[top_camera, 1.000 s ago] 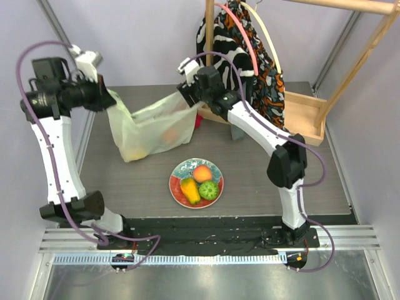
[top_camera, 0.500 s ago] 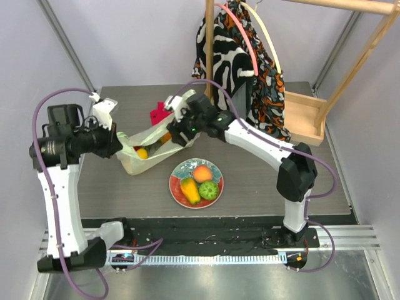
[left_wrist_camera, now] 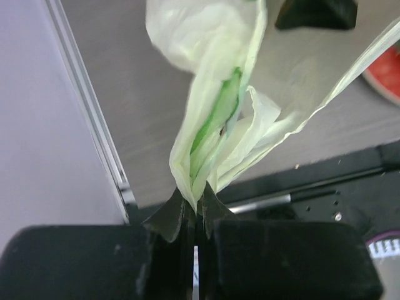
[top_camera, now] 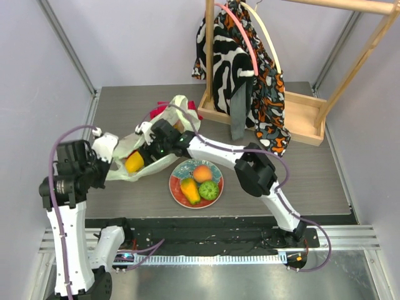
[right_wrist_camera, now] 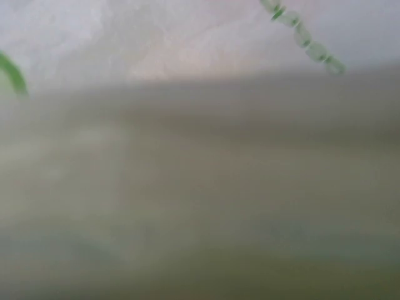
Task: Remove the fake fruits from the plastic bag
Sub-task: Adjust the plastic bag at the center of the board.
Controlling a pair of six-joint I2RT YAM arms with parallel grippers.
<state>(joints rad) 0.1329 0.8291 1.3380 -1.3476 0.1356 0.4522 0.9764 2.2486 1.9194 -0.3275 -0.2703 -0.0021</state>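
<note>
The pale yellow-green plastic bag (top_camera: 164, 128) lies slack on the table at the left. A yellow fruit (top_camera: 134, 162) shows through its near end. My left gripper (top_camera: 105, 164) is shut on a bunched edge of the bag (left_wrist_camera: 212, 112), pinched between its fingertips (left_wrist_camera: 197, 209). My right gripper (top_camera: 149, 152) reaches into the bag beside the yellow fruit, with its jaws hidden. The right wrist view shows only blurred plastic (right_wrist_camera: 200, 156). A peach (top_camera: 202, 173), a yellow-orange fruit (top_camera: 190, 189) and a green round fruit (top_camera: 209, 190) lie on a red-rimmed plate (top_camera: 177, 195).
A red folded cloth (top_camera: 160, 112) lies just behind the bag. A wooden clothes rack with a patterned garment (top_camera: 240, 69) stands at the back right on a wooden base (top_camera: 304, 119). The plate's rim shows in the left wrist view (left_wrist_camera: 389, 72).
Both arms have come down and toward the front left with the bag. It hung stretched between them and now lies on the table. My right gripper has gone in among its folds.
</note>
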